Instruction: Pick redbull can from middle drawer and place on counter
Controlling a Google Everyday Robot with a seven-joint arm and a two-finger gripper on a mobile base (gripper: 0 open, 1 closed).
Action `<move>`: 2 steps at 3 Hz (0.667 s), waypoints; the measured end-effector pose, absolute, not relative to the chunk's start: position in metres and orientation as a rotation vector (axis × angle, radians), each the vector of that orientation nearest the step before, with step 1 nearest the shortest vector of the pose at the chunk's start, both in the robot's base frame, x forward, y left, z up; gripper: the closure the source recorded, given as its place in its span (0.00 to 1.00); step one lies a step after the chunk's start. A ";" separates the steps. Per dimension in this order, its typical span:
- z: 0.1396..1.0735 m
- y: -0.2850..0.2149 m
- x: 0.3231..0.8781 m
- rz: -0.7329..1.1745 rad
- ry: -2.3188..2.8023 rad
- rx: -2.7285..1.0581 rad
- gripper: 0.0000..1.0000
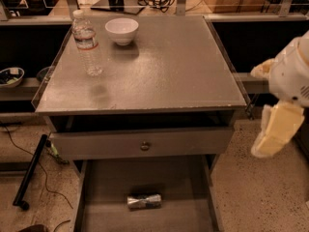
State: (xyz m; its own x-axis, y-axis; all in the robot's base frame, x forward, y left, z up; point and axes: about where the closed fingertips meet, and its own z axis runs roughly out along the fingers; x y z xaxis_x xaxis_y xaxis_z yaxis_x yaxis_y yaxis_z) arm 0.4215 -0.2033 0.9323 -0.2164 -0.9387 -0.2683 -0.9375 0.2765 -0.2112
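The can (144,201) is shown lying on its side in the open drawer (145,178), below the counter (164,71). The claw (270,137) is seen off the counter's right edge, well apart from the can; it is open.

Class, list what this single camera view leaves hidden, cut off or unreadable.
All in the camera view:
- Middle drawer: front part cut off by the bottom edge.
- Redbull can: label too small to read.
- Tool, right of the counter: partly cut off by the right edge.
- Upper drawer: inside hidden beneath the counter.
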 end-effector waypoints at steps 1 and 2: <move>0.913 -0.195 0.409 0.023 2.225 -1.702 0.00; 0.884 -0.187 0.397 0.102 2.248 -1.736 0.00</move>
